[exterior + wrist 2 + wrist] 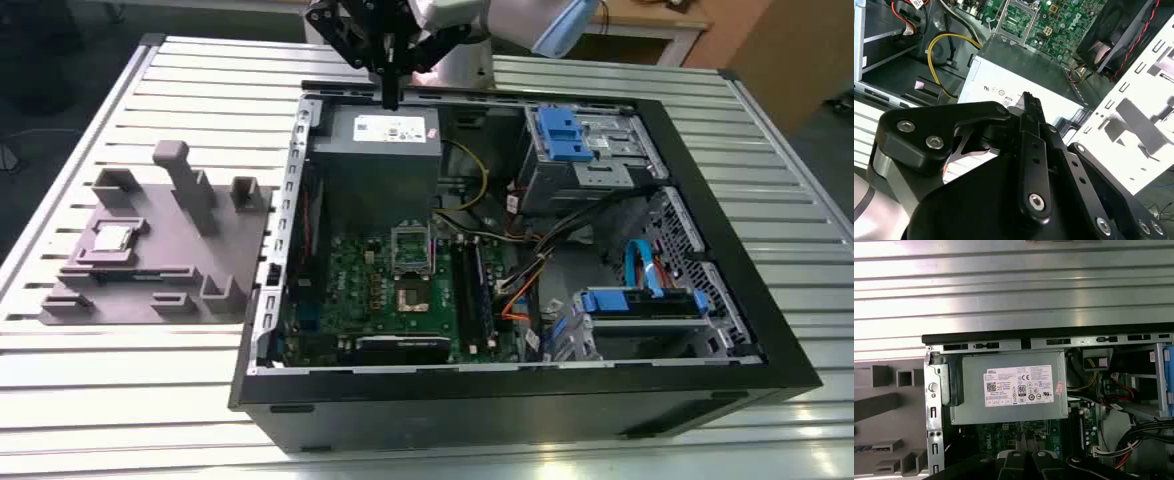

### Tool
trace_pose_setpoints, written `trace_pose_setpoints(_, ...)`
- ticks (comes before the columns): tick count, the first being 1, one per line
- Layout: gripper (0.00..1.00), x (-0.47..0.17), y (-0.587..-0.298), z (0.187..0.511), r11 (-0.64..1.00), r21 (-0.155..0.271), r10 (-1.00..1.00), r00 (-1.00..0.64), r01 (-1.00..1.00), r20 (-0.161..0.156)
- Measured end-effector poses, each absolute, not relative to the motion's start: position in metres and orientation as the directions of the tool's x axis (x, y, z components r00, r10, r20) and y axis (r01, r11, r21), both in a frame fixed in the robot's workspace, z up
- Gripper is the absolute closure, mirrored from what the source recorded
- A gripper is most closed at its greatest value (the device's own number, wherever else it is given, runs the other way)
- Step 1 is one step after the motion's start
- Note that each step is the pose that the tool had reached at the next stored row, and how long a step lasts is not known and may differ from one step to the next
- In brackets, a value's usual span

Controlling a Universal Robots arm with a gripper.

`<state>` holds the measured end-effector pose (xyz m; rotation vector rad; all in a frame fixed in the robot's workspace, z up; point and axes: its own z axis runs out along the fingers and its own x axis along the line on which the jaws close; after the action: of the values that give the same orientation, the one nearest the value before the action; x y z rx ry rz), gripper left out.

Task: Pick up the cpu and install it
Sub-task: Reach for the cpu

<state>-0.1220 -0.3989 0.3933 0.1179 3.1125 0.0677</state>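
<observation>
- Ribbed silver metal table (pixel 160 400) carries an open black computer case (pixel 534 400) in the exterior view. The cpu (pixel 110 238), a small flat square silver-grey chip, lies in a grey plastic fixture tray (pixel 160 250), well apart from the black linkage gripper (pixel 391 98), toward the exterior view's left and nearer. The gripper hangs over the grey metal power supply box (pixel 380 175) at the case's far end.
- In the second wrist view its jaws are closed tip to tip, holding nothing.
- In the first wrist view the tray sits outside the case wall.

The cpu (pixel 110 238) lies on the fixture tray (pixel 167 232), at the exterior view's left of the open computer case (pixel 534 398). Inside the case, the power supply (pixel 378 165) sits far and the motherboard (pixel 354 290) nearer.
</observation>
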Motion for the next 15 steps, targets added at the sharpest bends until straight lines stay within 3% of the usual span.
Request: trace_pose_setpoints(15,0.9,-0.1268,-0.3989,0.3927,0.996,0.044,0.076,-0.997,0.075,-0.024)
